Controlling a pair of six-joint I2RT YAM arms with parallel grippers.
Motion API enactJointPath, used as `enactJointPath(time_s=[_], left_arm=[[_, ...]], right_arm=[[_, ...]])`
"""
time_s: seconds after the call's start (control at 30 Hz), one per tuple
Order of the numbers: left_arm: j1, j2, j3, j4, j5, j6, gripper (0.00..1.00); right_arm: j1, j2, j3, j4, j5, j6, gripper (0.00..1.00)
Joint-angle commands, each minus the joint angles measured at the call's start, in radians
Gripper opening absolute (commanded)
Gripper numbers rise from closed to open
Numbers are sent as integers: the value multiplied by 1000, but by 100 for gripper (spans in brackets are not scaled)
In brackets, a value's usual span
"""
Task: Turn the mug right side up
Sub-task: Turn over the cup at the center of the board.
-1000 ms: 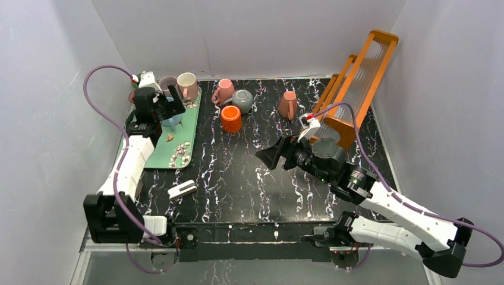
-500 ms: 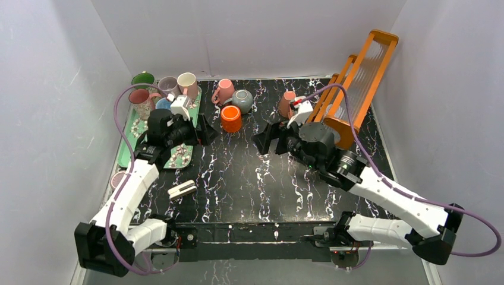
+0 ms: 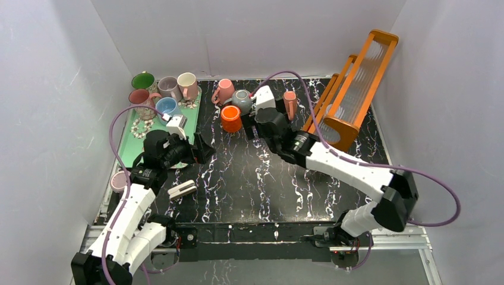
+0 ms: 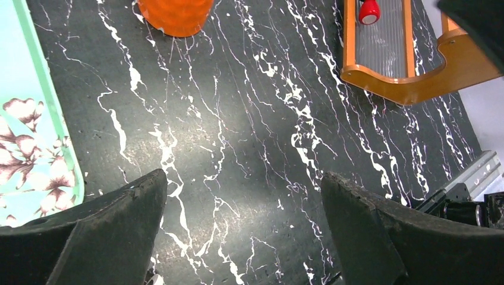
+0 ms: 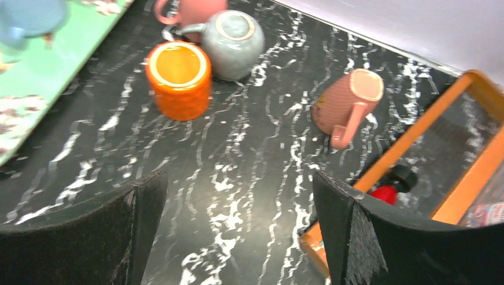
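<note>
An orange mug [image 3: 231,119] stands upside down at the back middle of the black marble table; it also shows in the right wrist view [image 5: 178,71] and the left wrist view [image 4: 175,15]. A grey mug [image 3: 242,101] [image 5: 233,43] and a salmon mug [image 3: 290,102] [image 5: 347,101] also stand base up. A pink mug [image 3: 223,91] is behind the orange one. My right gripper [image 3: 259,126] [image 5: 238,178] is open and empty, just right of the orange mug. My left gripper [image 3: 201,148] [image 4: 243,178] is open and empty, over bare table near the tray's edge.
A green floral tray [image 3: 128,148] at the back left holds several upright mugs, one of them blue [image 3: 166,105]. An orange rack [image 3: 356,77] leans at the back right. A white clip [image 3: 182,189] lies near the front left. A pink mug [image 3: 119,180] sits at the table's left edge.
My left gripper has come away from the tray, empty, nearer and to the right. My right arm has swung back and left toward the orange mug.
</note>
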Motion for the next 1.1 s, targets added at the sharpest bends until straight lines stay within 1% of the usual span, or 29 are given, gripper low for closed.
enactJointPath(time_s=[0.0, 0.13, 0.23, 0.33, 0.4, 0.57, 0.8, 0.93, 1.07], left_arm=[[-1, -61, 10, -13, -27, 19, 98], [-1, -101, 10, -24, -56, 26, 98], [-1, -110, 14, -31, -55, 28, 98], [-1, -116, 12, -34, -45, 28, 98], [-1, -122, 12, -33, -45, 28, 98], [-1, -136, 11, -37, -49, 28, 98], [-1, -143, 10, -39, -52, 28, 98], [0, -143, 10, -38, -49, 27, 98], [-1, -149, 7, -39, -48, 24, 98]], right_arm=[[-60, 92, 95, 96, 133, -149, 99], [-112, 185, 134, 101, 185, -194, 99], [-165, 244, 148, 96, 175, -192, 98], [-219, 288, 162, 71, 157, -172, 94], [-252, 310, 165, 75, 142, -156, 91], [-308, 363, 178, 80, 80, -135, 76], [-347, 442, 201, 53, 113, -109, 59], [-362, 467, 203, 67, 104, -109, 53], [-379, 511, 220, 67, 87, -107, 53]])
